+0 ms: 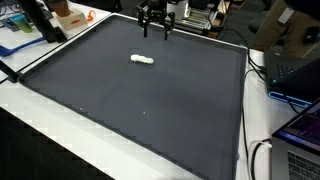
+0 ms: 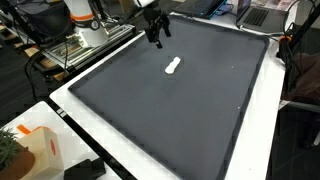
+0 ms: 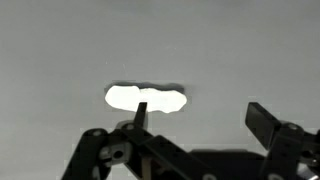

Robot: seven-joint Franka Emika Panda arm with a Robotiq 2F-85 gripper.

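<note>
A small white elongated object point(image 1: 142, 60) lies on the dark mat point(image 1: 140, 100); it also shows in an exterior view point(image 2: 173, 66) and in the wrist view point(image 3: 147, 98). My gripper point(image 1: 153, 33) hangs above the far part of the mat, apart from the white object, and shows in an exterior view point(image 2: 157, 38) too. In the wrist view my fingers point(image 3: 203, 113) are spread wide with nothing between them. The white object lies just beyond the left fingertip there.
The mat covers a white table point(image 2: 130, 160). An orange and white box point(image 2: 45, 150) stands at a table corner. Laptops and cables point(image 1: 295, 90) lie along one side. Equipment point(image 1: 195, 15) stands behind the mat.
</note>
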